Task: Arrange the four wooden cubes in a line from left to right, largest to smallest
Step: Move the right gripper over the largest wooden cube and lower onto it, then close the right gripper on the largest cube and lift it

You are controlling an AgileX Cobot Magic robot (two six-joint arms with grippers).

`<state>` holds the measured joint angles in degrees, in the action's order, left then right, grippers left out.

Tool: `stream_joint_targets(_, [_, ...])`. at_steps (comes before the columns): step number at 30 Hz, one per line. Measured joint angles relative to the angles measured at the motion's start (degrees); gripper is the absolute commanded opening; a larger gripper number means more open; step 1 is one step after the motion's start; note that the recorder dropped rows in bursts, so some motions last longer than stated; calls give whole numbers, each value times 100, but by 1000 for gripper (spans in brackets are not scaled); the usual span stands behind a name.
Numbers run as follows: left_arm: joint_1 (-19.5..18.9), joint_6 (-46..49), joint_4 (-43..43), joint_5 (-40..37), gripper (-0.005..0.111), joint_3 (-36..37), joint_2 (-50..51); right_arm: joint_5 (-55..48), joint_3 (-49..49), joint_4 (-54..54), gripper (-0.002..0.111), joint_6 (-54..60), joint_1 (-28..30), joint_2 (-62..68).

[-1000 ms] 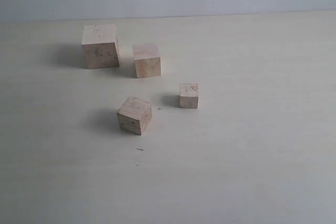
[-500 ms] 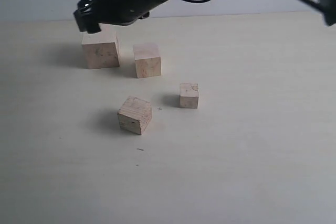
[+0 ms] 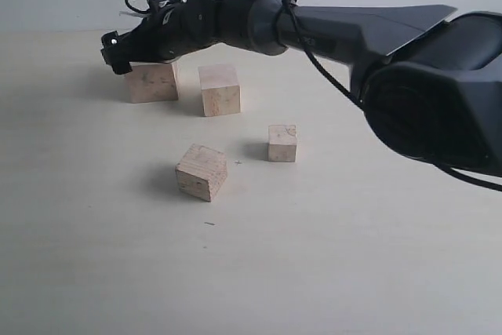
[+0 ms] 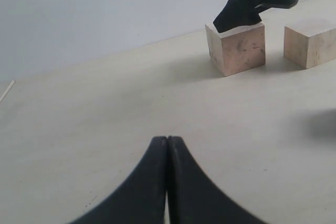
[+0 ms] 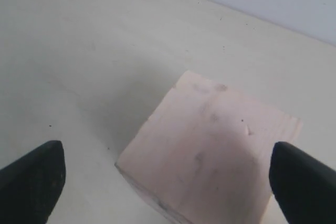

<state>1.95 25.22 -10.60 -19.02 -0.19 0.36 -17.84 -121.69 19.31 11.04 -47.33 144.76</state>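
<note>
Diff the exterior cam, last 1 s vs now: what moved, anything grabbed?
The right arm swept in from the upper right and across to the left. The right gripper now sits over the largest cube, jaws open on either side, nothing gripped yet. The cubes kept their places: the largest, the second-largest cube, the tilted cube in front and the smallest cube.
</note>
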Motion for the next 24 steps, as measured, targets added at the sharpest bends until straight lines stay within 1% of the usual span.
stream_joint_targets(5, [0,0,0,0,0,0,0,0,-336,-130,105,-170,0,260])
stream_joint_targets(7, [0,0,0,0,0,0,0,39,-433,-335,105,-296,0,328])
stream_joint_targets(14, [0,0,0,0,0,0,0,-5,-510,-1349,105,-1370,92,428])
stream_joint_targets(15, [0,0,0,0,0,0,0,-52,-510,-1550,105,-1672,134,443])
stream_joint_targets(18, [0,0,0,0,0,0,0,-75,-510,-1646,105,-1941,143,456])
stream_joint_targets(24, [0,0,0,0,0,0,0,-38,-532,-1704,105,-1982,58,478])
